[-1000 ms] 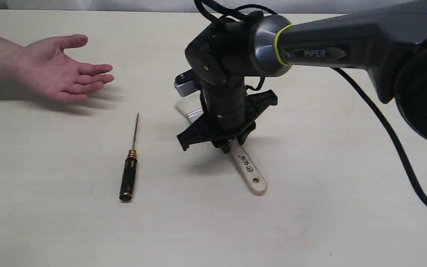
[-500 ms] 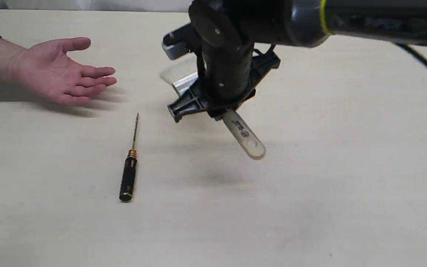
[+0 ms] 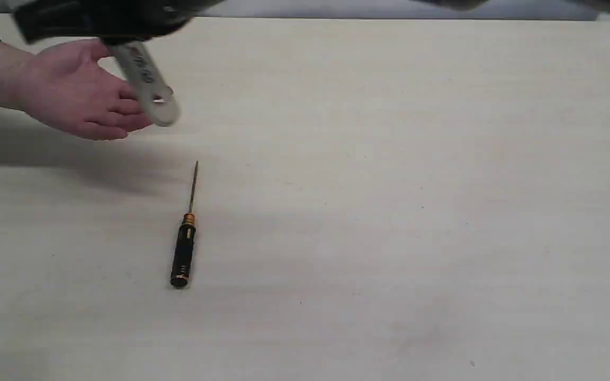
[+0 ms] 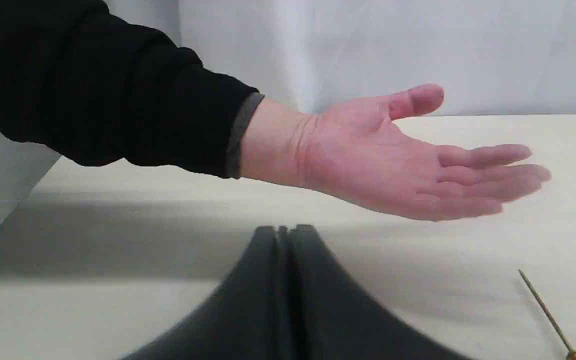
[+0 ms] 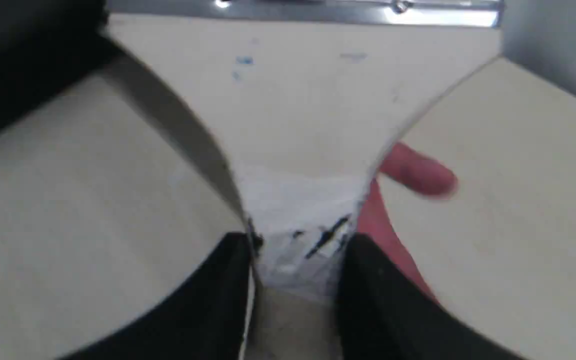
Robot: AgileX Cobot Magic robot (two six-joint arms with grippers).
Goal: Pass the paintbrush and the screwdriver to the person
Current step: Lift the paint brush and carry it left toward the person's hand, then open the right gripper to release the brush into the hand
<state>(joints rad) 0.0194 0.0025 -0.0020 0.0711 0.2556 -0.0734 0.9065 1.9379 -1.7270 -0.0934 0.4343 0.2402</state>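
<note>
The paintbrush (image 3: 146,79) hangs tilted in the air with its wooden handle end over the person's (image 3: 66,90) open palm at the far left. My right gripper (image 3: 117,37), a dark blur at the top edge, is shut on it. In the right wrist view the black fingers clamp the paintbrush (image 5: 308,110) on its handle, with the silver ferrule beyond and a fingertip of the person (image 5: 418,175) beside it. The screwdriver (image 3: 184,248) lies on the table, shaft pointing away. My left gripper (image 4: 284,231) is shut and holds nothing, low in front of the person's hand (image 4: 393,160).
The beige table (image 3: 389,211) carries only the screwdriver, whose shaft (image 4: 543,305) also shows in the left wrist view. A pale curtain or wall runs behind the table's far edge. The person's dark sleeve (image 4: 118,100) reaches in from the left.
My right gripper lifted the paintbrush off the table's middle and swung it left and up, so that it now sits over the person's palm. Screwdriver and hand stayed put.
</note>
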